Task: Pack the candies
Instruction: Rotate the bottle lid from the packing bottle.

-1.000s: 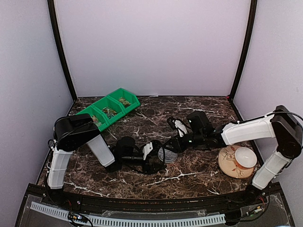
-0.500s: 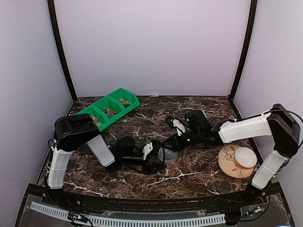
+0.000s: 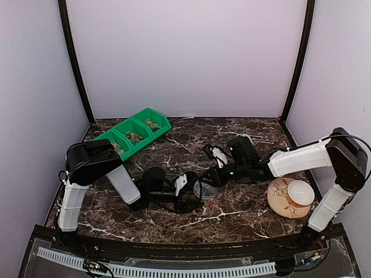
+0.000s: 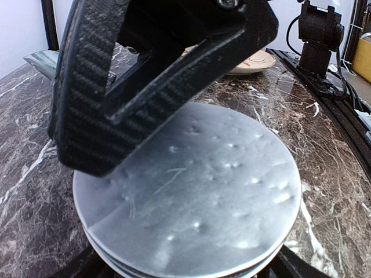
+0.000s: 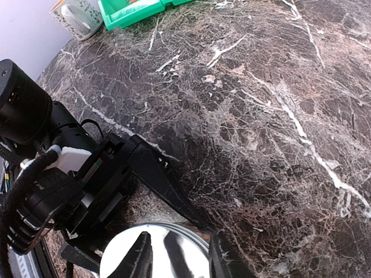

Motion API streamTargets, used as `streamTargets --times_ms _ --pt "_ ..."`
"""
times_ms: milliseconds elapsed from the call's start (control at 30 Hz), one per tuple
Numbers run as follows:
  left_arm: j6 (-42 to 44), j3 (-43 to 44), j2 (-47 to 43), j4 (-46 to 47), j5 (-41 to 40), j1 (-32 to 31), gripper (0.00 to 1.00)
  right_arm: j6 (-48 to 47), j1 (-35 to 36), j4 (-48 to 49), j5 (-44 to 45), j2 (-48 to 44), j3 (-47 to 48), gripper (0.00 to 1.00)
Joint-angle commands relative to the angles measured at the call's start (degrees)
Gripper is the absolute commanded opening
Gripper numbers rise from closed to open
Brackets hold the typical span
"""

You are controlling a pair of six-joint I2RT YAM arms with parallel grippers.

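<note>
Lab booth: blank walls (image 3: 185,58), marble tabletop (image 3: 243,223)

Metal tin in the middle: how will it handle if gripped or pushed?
The metal tin is probably stiff but thin: its lid shows small dents, so hard squeezing may mark it. The shiny surface likely slips in a grip. Low and flat, it should slide rather than tip.

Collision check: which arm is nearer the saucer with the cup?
Right. The right arm passes just behind the saucer; the left arm ends at the round metal tin, further left.
</note>
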Motion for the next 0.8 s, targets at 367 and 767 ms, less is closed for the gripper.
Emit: streamTargets --times_ms 367,767 --pt "-2.6 -1.8 0.7 -7.4 -0.2 0.0 0.80 0.3 -0.3 0.7 -0.5 -4.1 -5.8 0.27" --pt "-3.5 -1.8 0.8 -7.4 -2.8 0.5 0.78 1.5 -0.3 0.9 -0.4 -7.9 -9.6 0.26"
